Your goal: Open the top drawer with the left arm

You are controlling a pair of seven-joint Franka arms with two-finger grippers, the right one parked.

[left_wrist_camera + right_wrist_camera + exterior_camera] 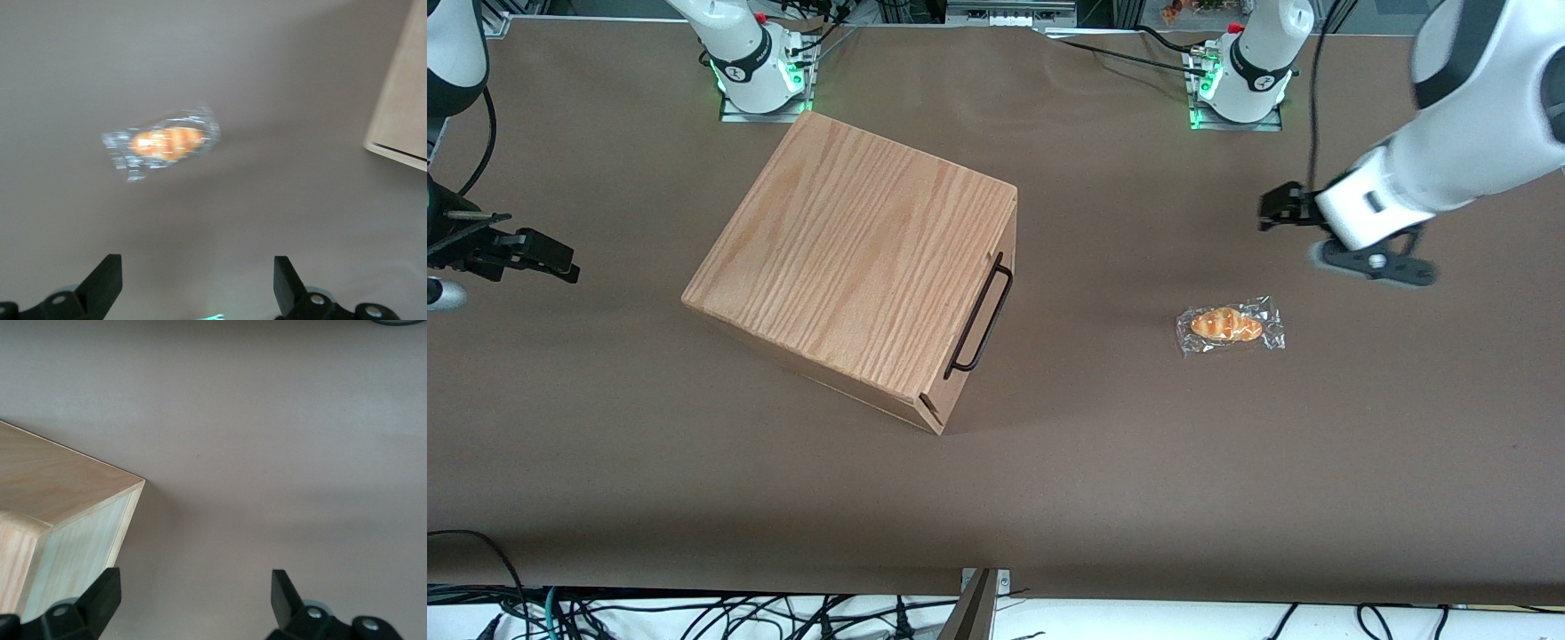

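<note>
Brown table [694,498], cables [720,613] seemingly tangled along its front edge.

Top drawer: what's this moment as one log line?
top drawer: shut | gripper: open, above table beside wrapped bread, apart from handle

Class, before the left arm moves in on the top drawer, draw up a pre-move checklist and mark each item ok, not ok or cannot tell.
1. Top drawer shut, flush with the cabinet: ok.
2. Black handle exposed, nothing touching it: ok.
3. Gripper open and empty, fingers spread: ok.
4. Gripper at the handle: not ok; it hangs above the table toward the working arm's end, well apart from the cabinet.
5. Wrapped bread out of the way: cannot tell; it lies on the table between gripper and cabinet, nearer the front camera than the gripper.
</note>
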